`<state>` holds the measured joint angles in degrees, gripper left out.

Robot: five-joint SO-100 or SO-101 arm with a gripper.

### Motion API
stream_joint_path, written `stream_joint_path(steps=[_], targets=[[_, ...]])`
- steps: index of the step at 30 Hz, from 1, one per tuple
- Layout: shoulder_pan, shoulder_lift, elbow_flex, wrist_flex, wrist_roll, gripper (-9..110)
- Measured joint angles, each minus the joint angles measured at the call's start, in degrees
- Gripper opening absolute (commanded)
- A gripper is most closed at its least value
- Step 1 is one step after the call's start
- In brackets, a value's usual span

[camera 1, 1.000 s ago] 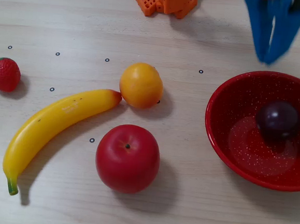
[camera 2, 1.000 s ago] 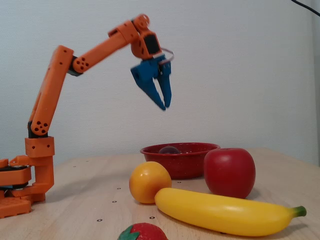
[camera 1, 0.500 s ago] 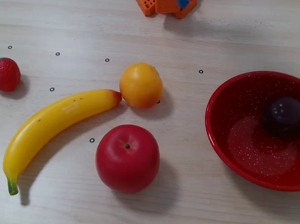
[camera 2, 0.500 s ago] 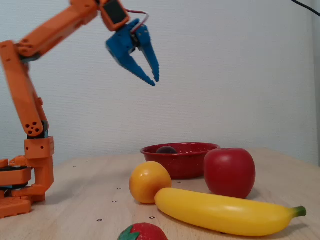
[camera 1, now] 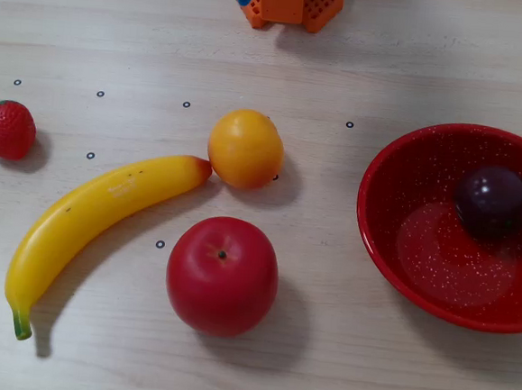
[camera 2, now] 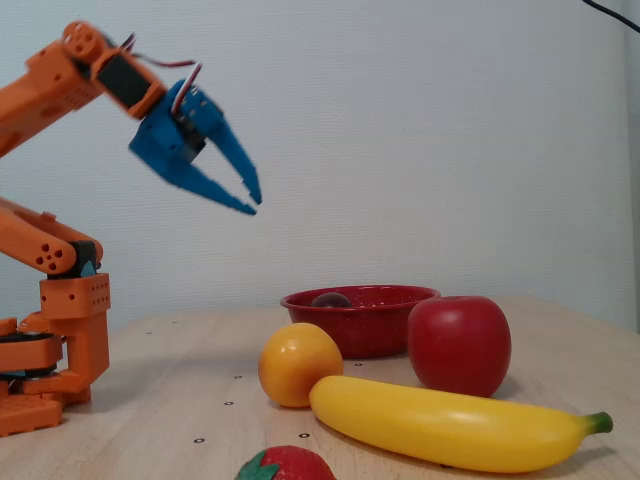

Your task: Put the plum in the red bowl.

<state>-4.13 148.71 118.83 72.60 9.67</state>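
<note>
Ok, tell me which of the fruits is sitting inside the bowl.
The plum, the small dark purple one. It lies inside the red bowl; the strawberry, banana, orange and apple all sit on the bare table.

In a fixed view from above, the bowl (camera 1: 416, 289) runs off the right edge, and only the arm's base (camera 1: 285, 0) and a bit of the blue gripper show, cut by the top edge. In a fixed view from the side, the bowl's (camera 2: 355, 315) wall hides most of the plum (camera 2: 330, 299); the apple (camera 2: 458, 343) covers its right end. The strawberry (camera 2: 285, 465) is cut by the bottom edge. The gripper (camera 2: 248, 202) is slightly blurred; a narrow gap shows between its fingertips.
</note>
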Motion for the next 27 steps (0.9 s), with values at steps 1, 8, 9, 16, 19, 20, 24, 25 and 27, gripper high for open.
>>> stream_joint_path(steps=[1, 8, 9, 16, 19, 20, 24, 25, 27], targets=[[0.18, 2.72, 2.55, -0.18, 0.00, 0], [0.18, 17.14, 16.35, -2.37, 0.00, 0], [0.18, 18.46, 18.37, -2.72, 0.00, 0], [0.18, 27.33, 31.82, -10.72, -0.44, 0], [0.18, 30.85, 40.43, -17.75, -1.14, 0], [0.26, 31.29, 43.15, -19.60, -1.14, 0], [2.02, 33.93, 50.98, -25.93, -1.23, 0], [2.02, 34.19, 53.35, -28.65, -1.23, 0], [2.11, 34.28, 55.28, -33.75, -1.32, 0]])
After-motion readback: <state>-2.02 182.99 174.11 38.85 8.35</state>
